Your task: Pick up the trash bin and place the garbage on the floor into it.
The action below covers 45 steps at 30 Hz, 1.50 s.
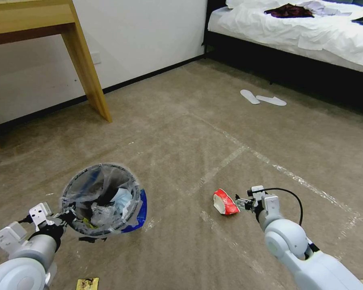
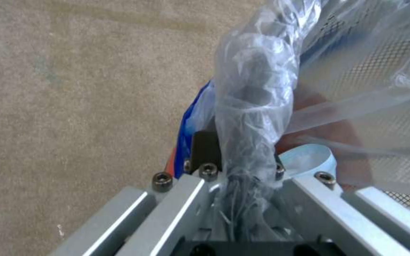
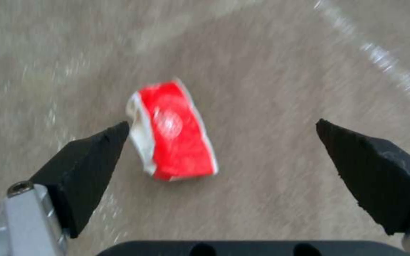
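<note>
The trash bin (image 1: 78, 189), lined with crinkled clear plastic and showing a blue patch (image 1: 141, 213), is at the lower left of the head view. My left gripper (image 1: 66, 215) is shut on its near rim; the left wrist view shows the plastic-wrapped rim (image 2: 250, 106) clamped in that gripper (image 2: 233, 167). A blue mask (image 1: 121, 197) and tissues lie inside. A red-white crushed carton (image 1: 225, 202) lies on the floor (image 1: 181, 133). My right gripper (image 1: 243, 203) is right beside it, open. In the right wrist view the carton (image 3: 172, 131) sits between the spread fingertips of that gripper (image 3: 222, 123), nearer one.
A yellow wrapper (image 1: 87, 284) lies on the carpet near the bottom edge. Two flat white slippers (image 1: 262, 98) lie by the bed (image 1: 310, 36) at the far right. A wooden desk leg (image 1: 86, 68) stands at the far left by the wall. Tape strips (image 1: 226, 159) cross the carpet.
</note>
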Motion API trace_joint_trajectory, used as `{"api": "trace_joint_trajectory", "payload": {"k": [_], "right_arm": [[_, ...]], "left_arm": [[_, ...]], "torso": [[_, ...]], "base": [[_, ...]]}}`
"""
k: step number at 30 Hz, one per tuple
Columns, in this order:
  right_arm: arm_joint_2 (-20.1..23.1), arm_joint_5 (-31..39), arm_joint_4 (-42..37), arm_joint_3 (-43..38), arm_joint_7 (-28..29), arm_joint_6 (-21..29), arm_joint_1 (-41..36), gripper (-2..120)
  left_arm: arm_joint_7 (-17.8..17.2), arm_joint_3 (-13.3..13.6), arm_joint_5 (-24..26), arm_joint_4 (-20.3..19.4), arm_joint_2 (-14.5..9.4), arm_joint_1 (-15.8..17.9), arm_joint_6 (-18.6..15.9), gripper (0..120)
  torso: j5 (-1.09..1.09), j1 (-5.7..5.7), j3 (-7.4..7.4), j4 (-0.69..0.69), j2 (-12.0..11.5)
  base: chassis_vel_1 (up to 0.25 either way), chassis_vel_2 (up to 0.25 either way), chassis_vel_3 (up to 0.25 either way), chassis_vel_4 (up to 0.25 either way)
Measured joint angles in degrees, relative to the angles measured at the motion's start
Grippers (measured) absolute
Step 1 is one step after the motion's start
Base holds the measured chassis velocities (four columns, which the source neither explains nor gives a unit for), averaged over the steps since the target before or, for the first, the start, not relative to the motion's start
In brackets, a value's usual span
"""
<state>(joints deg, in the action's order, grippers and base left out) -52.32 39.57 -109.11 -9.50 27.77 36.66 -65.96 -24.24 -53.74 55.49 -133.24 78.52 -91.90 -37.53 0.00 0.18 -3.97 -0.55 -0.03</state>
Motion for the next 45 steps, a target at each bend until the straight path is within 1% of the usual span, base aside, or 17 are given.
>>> {"api": "trace_joint_trajectory", "payload": {"k": [4, 5, 7, 17, 19, 23, 27, 28, 30, 31, 33, 34, 39, 40, 42, 43, 45], "right_arm": [[-0.11, 1.69, 2.83, 1.83, -0.85, 3.09, 2.63, 100], [-0.11, 1.69, 2.83, 1.83, -0.85, 3.09, 2.63, 100], [-0.66, 3.16, 5.44, 3.02, -2.09, 5.50, 4.94, 100], [-1.33, 2.94, 10.91, 4.70, -5.62, 5.93, 8.09, 100], [-1.80, 3.05, 14.28, 6.65, -7.37, 5.93, 9.65, 100], [-2.56, 2.23, 17.29, 9.28, -8.26, 5.91, 11.10, 100], [-5.26, -0.17, 23.42, 14.66, -9.61, 5.76, 14.85, 100], [-5.26, -0.17, 23.42, 14.66, -9.61, 5.76, 14.85, 100], [-8.25, -3.84, 29.10, 18.21, -12.01, 4.95, 19.43, 100], [-8.25, -3.84, 29.10, 18.21, -12.01, 4.95, 19.43, 100], [-10.07, -5.36, 31.88, 19.24, -12.55, 3.27, 21.49, 100], [-10.07, -5.36, 31.88, 19.24, -12.55, 3.27, 21.49, 100], [-13.64, -7.29, 37.16, 20.16, -13.28, 0.97, 24.65, 100], [-13.64, -7.29, 37.16, 20.16, -13.28, 0.97, 24.65, 100], [-15.04, -8.41, 40.28, 20.29, -13.37, 0.06, 25.74, 99], [-15.04, -8.41, 40.28, 20.29, -13.37, 0.06, 25.74, 99], [-15.96, -9.52, 43.34, 20.24, -13.44, -1.02, 26.46, 95]], "left_arm": [[-0.02, -0.17, -0.02, 0.00, 0.04, -0.09, 0.01, 1], [-0.02, -0.17, -0.02, 0.00, 0.04, -0.09, 0.01, 1], [-0.05, -0.22, -0.03, 0.10, 0.17, -0.09, 0.07, 1], [-0.09, -0.21, -0.43, 0.29, 0.43, -0.17, 0.19, 1], [-0.09, -0.23, -0.46, 0.26, 0.63, -0.33, 0.20, 1], [-0.12, -0.45, -0.57, 0.12, 0.82, -0.58, 0.22, 1], [-0.13, -0.76, -0.65, -0.01, 1.46, -1.01, 0.36, 1], [-0.13, -0.76, -0.65, -0.01, 1.46, -1.01, 0.36, 1], [-0.10, -0.83, -1.14, -0.13, 2.42, -1.46, 0.52, 1], [-0.10, -0.83, -1.14, -0.13, 2.42, -1.46, 0.52, 1], [-0.07, -0.97, -1.22, -0.36, 2.61, -1.71, 0.58, 1], [-0.07, -0.97, -1.22, -0.36, 2.61, -1.71, 0.58, 1], [-0.05, -1.42, -1.19, -0.61, 2.59, -2.14, 0.65, 1], [-0.05, -1.42, -1.19, -0.61, 2.59, -2.14, 0.65, 1], [-0.06, -1.58, -1.11, -0.61, 2.44, -2.16, 0.69, 1], [-0.06, -1.58, -1.11, -0.61, 2.44, -2.16, 0.69, 1], [-0.05, -1.48, -1.08, -0.20, 2.39, -1.87, 0.70, 1]], "torso": [[0.00, 0.00, 0.00, 0.00, 0.00], [0.00, 0.00, 0.00, 0.00, 0.00], [0.01, 0.00, 0.00, -0.01, 0.00], [0.00, 0.00, 0.00, 0.00, 0.00], [0.00, 0.00, 0.00, -0.01, 0.00], [0.00, 0.00, 0.00, -0.01, 0.00], [0.01, 0.00, 0.00, -0.01, 0.00], [0.01, 0.00, 0.00, -0.01, 0.00], [0.00, 0.01, 0.00, 0.00, 0.00], [0.00, 0.01, 0.00, 0.00, 0.00], [-0.02, 0.00, 0.00, 0.00, 0.00], [-0.02, 0.00, 0.00, 0.00, 0.00], [-0.01, 0.00, 0.00, 0.01, -0.01], [-0.01, 0.00, 0.00, 0.01, -0.01], [-0.01, 0.01, 0.00, 0.00, 0.00], [-0.01, 0.01, 0.00, 0.00, 0.00], [0.00, 0.00, 0.00, 0.00, 0.00]], "base": [[0.000, 0.000, 0.000, 0.000], [0.000, 0.000, 0.000, 0.000], [0.000, 0.000, 0.000, 0.000], [0.000, 0.000, 0.000, 0.000], [0.000, 0.000, 0.000, 0.000], [0.000, 0.000, 0.000, 0.000], [0.000, 0.000, 0.000, 0.000], [0.000, 0.000, 0.000, 0.000], [0.000, 0.000, 0.000, 0.000], [0.000, 0.000, 0.000, 0.000], [0.000, 0.000, 0.000, 0.000], [0.000, 0.000, 0.000, 0.000], [0.000, 0.000, 0.000, 0.000], [0.000, 0.000, 0.000, 0.000], [0.000, 0.000, 0.000, 0.000], [0.000, 0.000, 0.000, 0.000], [0.000, 0.000, 0.000, 0.000]]}}
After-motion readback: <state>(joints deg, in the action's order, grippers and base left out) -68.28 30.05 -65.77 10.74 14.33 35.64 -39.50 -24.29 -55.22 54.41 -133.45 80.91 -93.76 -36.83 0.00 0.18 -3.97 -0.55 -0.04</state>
